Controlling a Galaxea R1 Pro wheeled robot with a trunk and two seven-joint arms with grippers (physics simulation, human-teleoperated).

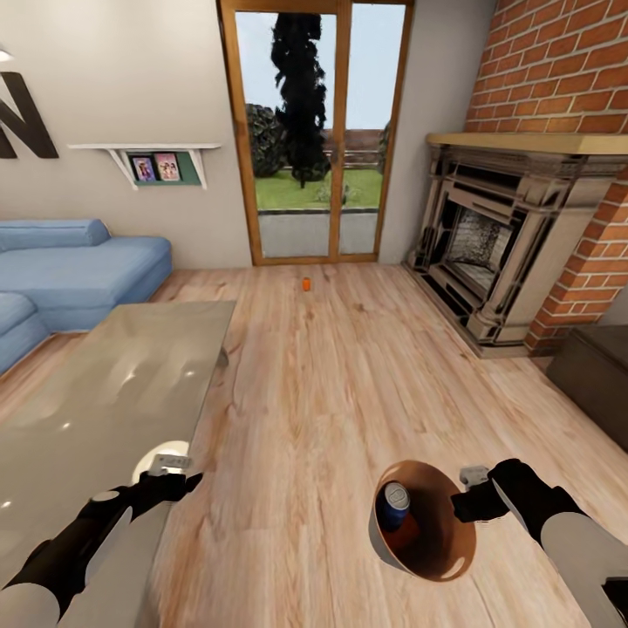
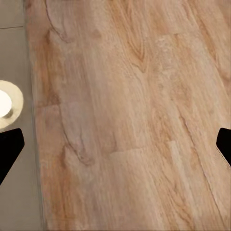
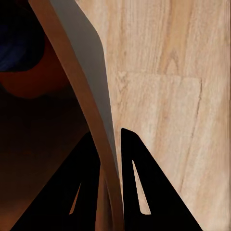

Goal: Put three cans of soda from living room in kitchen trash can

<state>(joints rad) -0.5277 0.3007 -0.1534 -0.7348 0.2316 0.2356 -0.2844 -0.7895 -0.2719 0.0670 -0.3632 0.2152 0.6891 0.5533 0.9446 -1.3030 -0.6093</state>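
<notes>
Three soda cans [image 1: 396, 503] — one trash can [image 1: 440, 558].

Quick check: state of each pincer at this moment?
Left pincer: open, holding nothing, over the wood floor.
Right pincer: shut on the trash can's rim; a blue can and an orange one lie inside.

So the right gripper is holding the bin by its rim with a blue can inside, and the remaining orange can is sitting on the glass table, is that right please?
Nearly: the remaining orange can stands on the wooden floor near the glass doors, not on the glass table, as the head view shows. The right gripper does grip the bin by its rim, with a blue can inside.
</notes>
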